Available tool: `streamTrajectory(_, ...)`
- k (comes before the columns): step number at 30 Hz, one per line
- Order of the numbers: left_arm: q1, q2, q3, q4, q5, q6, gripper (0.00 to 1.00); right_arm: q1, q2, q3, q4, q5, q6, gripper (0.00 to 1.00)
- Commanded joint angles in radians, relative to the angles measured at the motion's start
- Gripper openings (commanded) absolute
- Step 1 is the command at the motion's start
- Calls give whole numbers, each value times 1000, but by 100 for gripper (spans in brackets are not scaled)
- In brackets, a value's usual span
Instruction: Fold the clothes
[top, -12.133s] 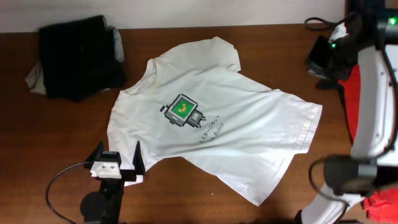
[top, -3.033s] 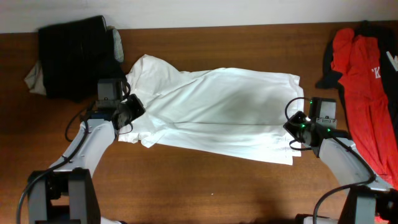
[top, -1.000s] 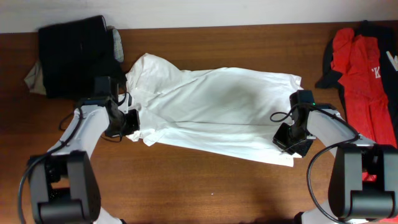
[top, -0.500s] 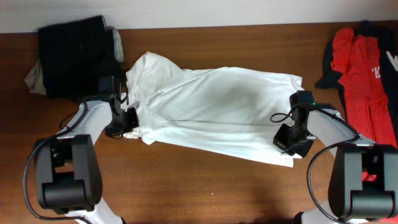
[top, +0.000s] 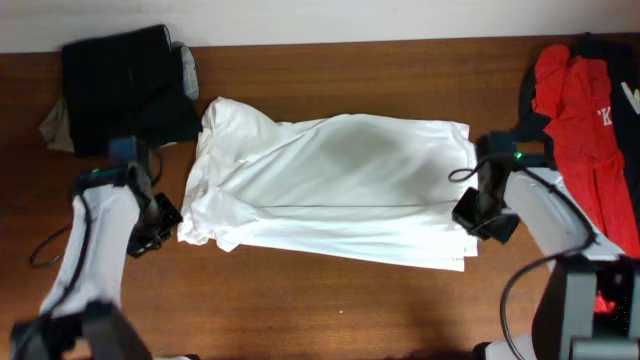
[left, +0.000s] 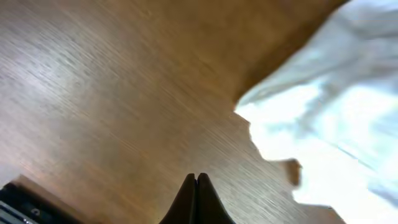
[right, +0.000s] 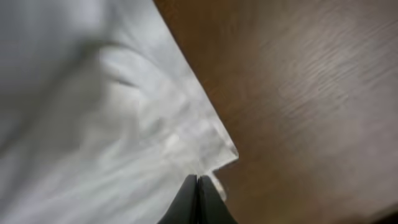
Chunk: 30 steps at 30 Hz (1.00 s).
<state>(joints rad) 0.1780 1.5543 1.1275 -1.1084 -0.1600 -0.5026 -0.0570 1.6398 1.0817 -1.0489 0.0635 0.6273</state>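
The clothes I am handling are a white T-shirt (top: 330, 190), lying folded lengthwise across the middle of the brown table (top: 330, 310). My left gripper (top: 160, 222) is shut and empty just off the shirt's left edge. In the left wrist view its joined tips (left: 197, 178) hover over bare wood, with the shirt (left: 336, 124) off to the right. My right gripper (top: 474, 218) sits at the shirt's right edge. In the right wrist view its tips (right: 196, 178) are pressed together at a hem corner of the shirt (right: 93, 112), and no fabric shows between them.
A pile of black clothes (top: 120, 90) with a grey piece under it lies at the back left. A red and black garment (top: 580, 110) lies at the right edge. Bare wood runs along the front of the table.
My left arm has pulled away to the left, off the shirt onto bare wood. The shirt's left end has spread out leftward and lies flatter. My right gripper has shifted slightly right.
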Motion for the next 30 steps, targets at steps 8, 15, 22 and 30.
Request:
streamTrajectory(8,-250,-85,-167,121,239,32,83,5,-66,136,-61,-207,-187,90)
streamTrajectory(15,-249,128,-171,366,215,17,73,5,-66,134,-63,-182,-231,90)
streamTrajectory(22,-227,129,-133,394,181,18,31,5,-62,132,-60,-182,-231,89)
streamTrajectory(30,-227,129,-111,478,172,17,1,5,-61,95,-42,-180,-231,88)
